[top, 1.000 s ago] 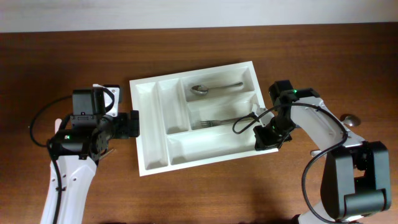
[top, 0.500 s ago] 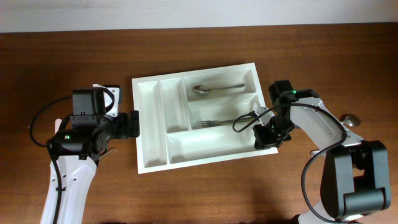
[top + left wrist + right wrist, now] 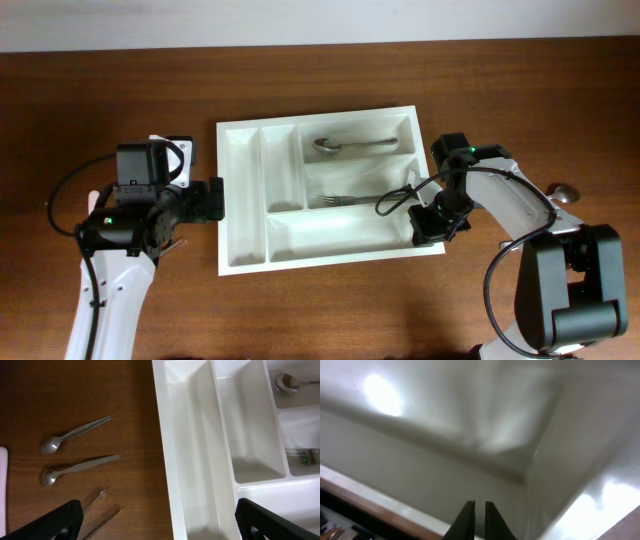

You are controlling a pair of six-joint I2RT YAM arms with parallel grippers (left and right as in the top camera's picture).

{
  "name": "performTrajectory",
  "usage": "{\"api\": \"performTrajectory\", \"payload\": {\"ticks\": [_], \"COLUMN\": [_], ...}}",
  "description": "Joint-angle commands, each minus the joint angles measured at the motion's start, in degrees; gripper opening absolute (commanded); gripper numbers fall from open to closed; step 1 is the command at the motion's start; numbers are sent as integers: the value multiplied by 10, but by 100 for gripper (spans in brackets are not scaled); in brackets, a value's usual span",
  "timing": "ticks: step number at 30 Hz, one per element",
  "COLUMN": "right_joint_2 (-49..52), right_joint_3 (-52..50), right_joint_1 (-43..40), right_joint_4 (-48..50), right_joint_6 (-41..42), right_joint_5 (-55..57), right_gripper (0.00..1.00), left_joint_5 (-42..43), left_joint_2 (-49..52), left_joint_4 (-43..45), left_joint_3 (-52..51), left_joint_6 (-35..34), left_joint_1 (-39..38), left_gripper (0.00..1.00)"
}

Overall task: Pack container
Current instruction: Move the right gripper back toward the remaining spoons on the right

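White plastic, the container [image 3: 245,200] lies flat in the middle of the brown bench [image 3: 320,310], between my two arms. Its long axis runs across from my left arm to my right, a little askew, with the right end turned slightly towards the bench's far edge. The two long narrow compartments sit at its left end and run crosswise to that axis. The three wider ones fill the right part, stacked from far to near.

A spoon [image 3: 345,145] lies in the farthest wide compartment, bowl to the left. A fork [image 3: 350,199] lies in the middle one, and the nearest is bare.

My right claw [image 3: 432,225] is clenched on the container's right rim, close to the near right corner. In the wrist view its fingertips are almost together, over blurred white plastic. My left claw [image 3: 216,200] is spread wide just beside the left rim and grips nothing. Below it on the wood lie two spoons [image 3: 75,434], beside each other, well apart from the container.

Against a second ago, the container has turned a little clockwise, almost in place. My right claw has moved with it. The spoon and fork have ridden along in their compartments.
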Motion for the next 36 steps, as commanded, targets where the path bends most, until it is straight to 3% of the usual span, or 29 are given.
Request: {"api": "performTrajectory", "payload": {"ticks": [1,5,15,17,18,20,24,30,36], "right_joint_2": [3,3,3,3,3,3,3,4,4], "right_joint_3": [8,66,329,370,380,390,379,347,223], "right_joint_1": [1,0,-46,-84,-106,-218,-340,-470,-518], "right_joint_4": [48,64,-20,-25,-27,-61,-88,-92,-24], "right_joint_6": [3,3,3,60,120,305,406,445,445], "right_joint_5": [6,7,7,31,62,139,139,137,146], "right_gripper": [9,17,16,11,18,56,85,92,93], "left_joint_5": [6,6,6,6,6,6,6,6,6], "left_joint_2": [0,0,0,0,0,0,0,0,0], "left_joint_4": [0,1,2,2,2,2,2,15,23], "left_joint_3": [13,13,13,13,13,13,13,13,13], "left_joint_6": [11,11,11,11,11,11,11,11,11], "left_joint_1": [-2,-2,-2,-2,-2,-2,-2,-2,-2], "left_gripper": [99,99,99,99,99,99,99,99,99]}}
